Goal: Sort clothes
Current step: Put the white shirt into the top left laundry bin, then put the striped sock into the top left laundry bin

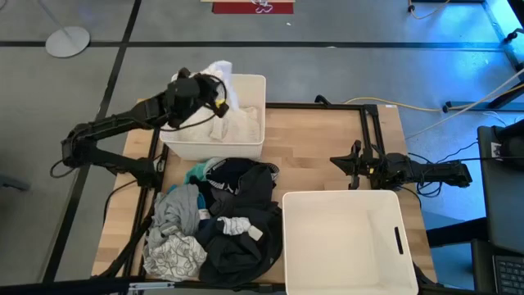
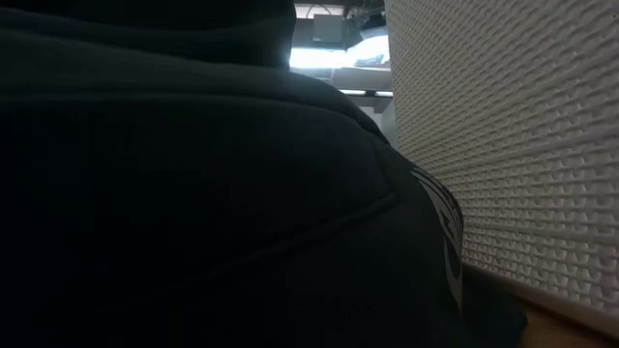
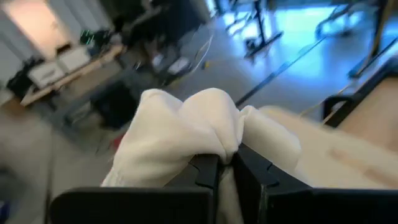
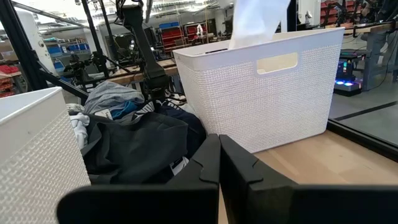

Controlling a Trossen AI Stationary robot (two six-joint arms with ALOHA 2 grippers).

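Left claw [image 1: 219, 97] is clamped on a white garment [image 1: 223, 75] above the far bin [image 1: 250, 147]; releasing it there appears next. The unsorted pile [image 1: 221, 225] lies mid-table. Right claw [image 1: 348, 164] waits closed, empty.

Legible text — none in any view.

- Red sign [image 1: 252, 6] on the floor, at 12 o'clock beyond the table: white marks on it, too small to read.
- Black garment [image 2: 193, 193] filling the low view: a white print at its 4 o'clock edge, cut off and unreadable.
- White garment with grey print [image 1: 173, 256] at 7 o'clock on the table — a pattern, no letters made out.
- Shelves and boxes in the room behind, right wrist view: no label can be read.
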